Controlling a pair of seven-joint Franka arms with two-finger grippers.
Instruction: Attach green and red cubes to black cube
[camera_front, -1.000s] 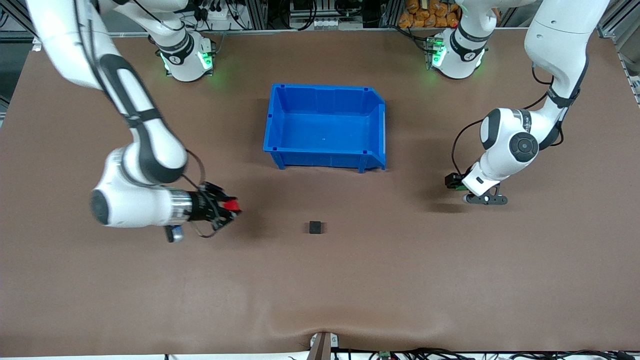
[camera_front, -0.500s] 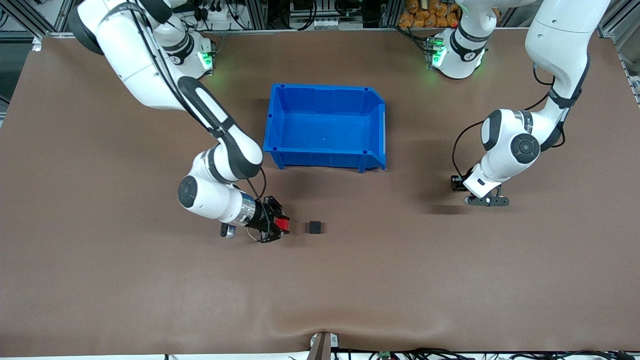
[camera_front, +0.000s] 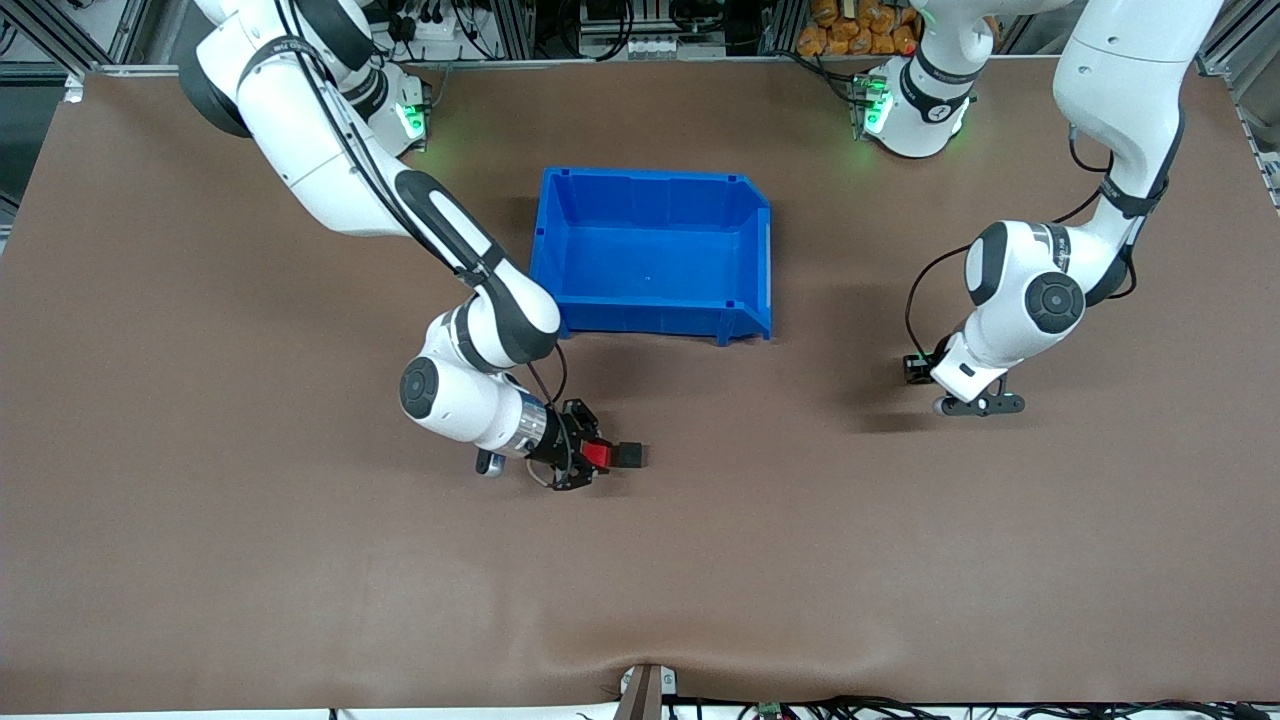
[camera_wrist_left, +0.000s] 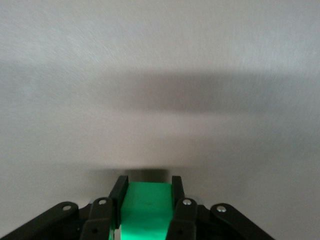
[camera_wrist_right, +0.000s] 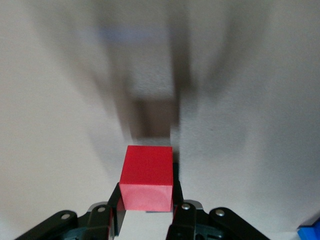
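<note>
The black cube (camera_front: 632, 455) sits on the brown table, nearer the front camera than the blue bin. My right gripper (camera_front: 598, 456) is low over the table, shut on the red cube (camera_front: 597, 456), which it holds right beside the black cube on the right arm's side; I cannot tell if they touch. In the right wrist view the red cube (camera_wrist_right: 147, 177) sits between the fingers (camera_wrist_right: 146, 189), with the black cube (camera_wrist_right: 152, 119) blurred just ahead. My left gripper (camera_front: 913, 368) is low over the table toward the left arm's end, shut on the green cube (camera_wrist_left: 146, 207).
An empty blue bin (camera_front: 650, 320) stands in the middle of the table, farther from the front camera than the black cube. The brown mat (camera_front: 800, 560) is bare around my left gripper.
My right arm has swept across with the red cube, from the right arm's end of the table to right beside the black cube. The left arm has barely shifted.
</note>
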